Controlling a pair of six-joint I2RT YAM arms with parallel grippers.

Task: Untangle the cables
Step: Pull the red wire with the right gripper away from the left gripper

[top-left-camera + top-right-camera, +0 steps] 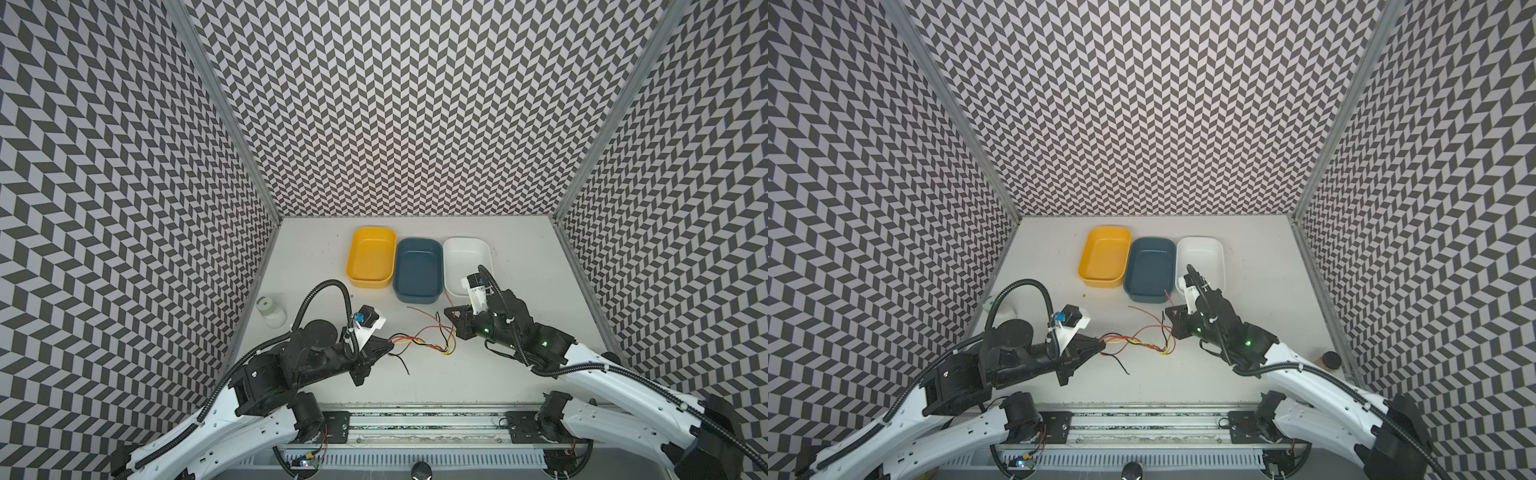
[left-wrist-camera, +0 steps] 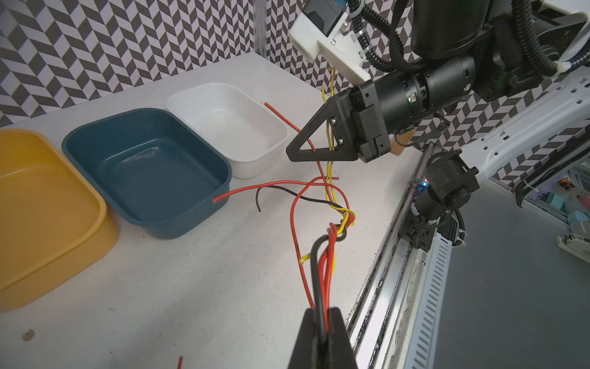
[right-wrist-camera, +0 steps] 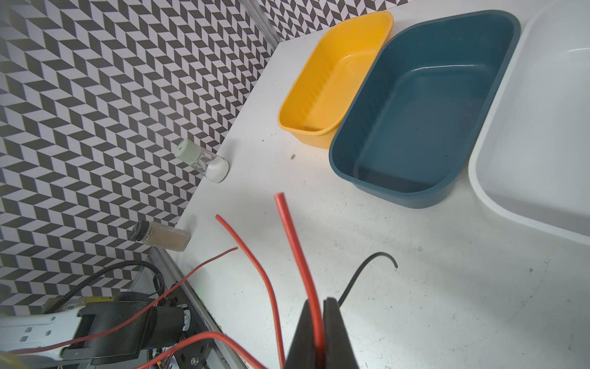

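Observation:
The cables (image 1: 419, 343) (image 1: 1142, 341) lie as a small tangle of red, yellow, orange and black wires on the white table between my two grippers, with a knot (image 2: 344, 220) in the middle. My left gripper (image 1: 390, 345) (image 1: 1103, 341) (image 2: 321, 311) is shut on one end of the bundle, pinching black, red and yellow strands. My right gripper (image 1: 446, 311) (image 1: 1168, 311) (image 3: 319, 302) is shut on a thick red cable (image 3: 292, 236), whose free end sticks out past the jaws. A loose black end (image 3: 380, 257) curls on the table beside it.
A yellow tray (image 1: 371, 239), a blue tray (image 1: 417, 249) and a white tray (image 1: 465, 249) stand in a row behind the tangle. A green-lidded jar (image 1: 271, 311) sits by the left wall, a dark-lidded jar (image 1: 1329, 359) at the right edge. A metal rail (image 1: 415, 419) runs along the front.

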